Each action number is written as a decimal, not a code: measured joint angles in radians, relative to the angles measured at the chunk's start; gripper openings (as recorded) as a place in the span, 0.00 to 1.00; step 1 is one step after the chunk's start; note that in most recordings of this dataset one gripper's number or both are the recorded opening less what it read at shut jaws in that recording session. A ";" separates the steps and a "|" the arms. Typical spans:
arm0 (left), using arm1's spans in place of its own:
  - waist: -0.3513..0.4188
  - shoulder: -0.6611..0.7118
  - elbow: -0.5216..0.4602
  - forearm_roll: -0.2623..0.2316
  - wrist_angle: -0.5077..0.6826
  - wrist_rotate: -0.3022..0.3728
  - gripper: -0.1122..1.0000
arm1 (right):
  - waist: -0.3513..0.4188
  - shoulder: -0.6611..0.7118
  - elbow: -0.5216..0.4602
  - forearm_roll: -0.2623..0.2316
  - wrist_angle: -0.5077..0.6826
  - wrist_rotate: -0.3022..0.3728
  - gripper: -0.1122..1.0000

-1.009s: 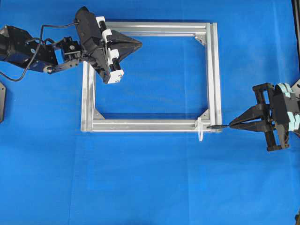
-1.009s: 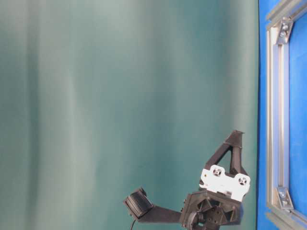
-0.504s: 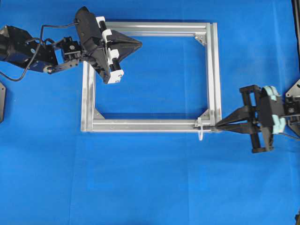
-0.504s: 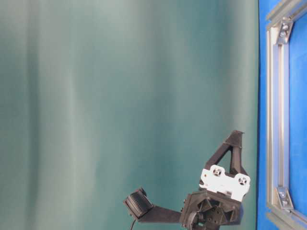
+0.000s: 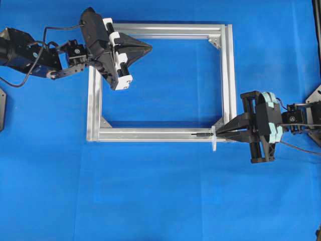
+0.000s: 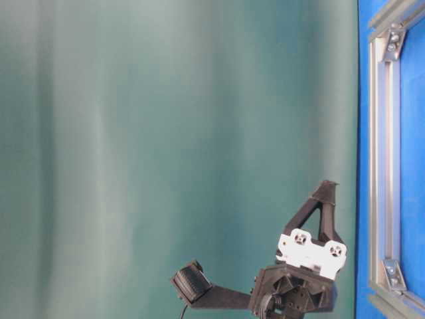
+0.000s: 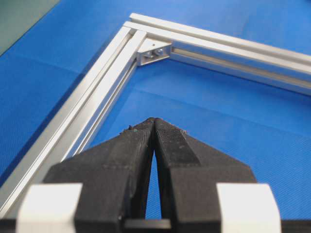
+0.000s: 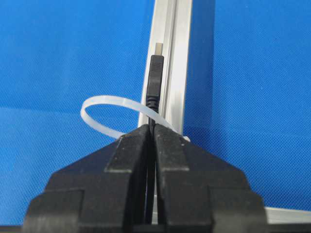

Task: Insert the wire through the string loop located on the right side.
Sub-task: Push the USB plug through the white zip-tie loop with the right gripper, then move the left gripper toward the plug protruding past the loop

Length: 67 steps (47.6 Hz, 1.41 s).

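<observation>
My right gripper (image 5: 217, 134) is shut on the wire (image 5: 200, 134), a thin black cable ending in a small dark plug (image 8: 154, 77). It sits at the silver frame's (image 5: 230, 75) lower right corner. The white string loop (image 5: 214, 142) stands right at the fingertips. In the right wrist view the loop's band (image 8: 104, 100) crosses over the wire just ahead of my right gripper (image 8: 152, 129), and the plug pokes out beyond it along the frame rail (image 8: 177, 53). My left gripper (image 5: 149, 47) hovers shut and empty over the frame's top left corner; its tips (image 7: 154, 120) meet above the blue cloth.
The aluminium frame (image 7: 92, 104) lies flat on the blue cloth, with triangular brackets (image 7: 154, 50) in its corners. The table-level view shows the left arm (image 6: 312, 252) before a green backdrop and the frame's edge (image 6: 384, 153). A dark object (image 5: 2, 108) sits at the far left edge.
My right gripper has moved left with the wire. The plug, which was just right of the loop, now sticks out on the loop's left side. The left arm has not moved.
</observation>
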 measured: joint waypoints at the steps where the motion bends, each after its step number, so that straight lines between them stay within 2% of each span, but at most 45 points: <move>1: -0.002 0.000 0.000 0.000 -0.002 0.000 0.10 | 0.000 0.002 0.000 0.000 0.000 0.000 0.07; 9: -0.014 0.000 0.000 0.000 0.000 -0.006 0.10 | 0.000 0.000 0.000 0.000 0.000 0.000 0.07; 17: -0.061 0.000 0.000 0.000 0.000 -0.040 0.10 | 0.000 0.000 0.000 0.000 0.000 0.000 0.07; 35: -0.295 0.000 0.014 0.000 0.017 -0.106 0.10 | 0.000 0.000 0.000 0.000 0.000 0.000 0.07; 45: -0.382 0.000 0.014 0.000 0.021 -0.117 0.10 | 0.000 0.002 0.000 0.000 0.002 0.000 0.07; 57: -0.390 0.000 0.008 0.000 0.043 -0.117 0.10 | 0.000 0.000 0.000 0.000 0.000 0.000 0.07; 67: -0.391 0.008 -0.058 0.000 0.071 -0.118 0.10 | 0.000 0.002 0.000 0.000 0.000 0.000 0.07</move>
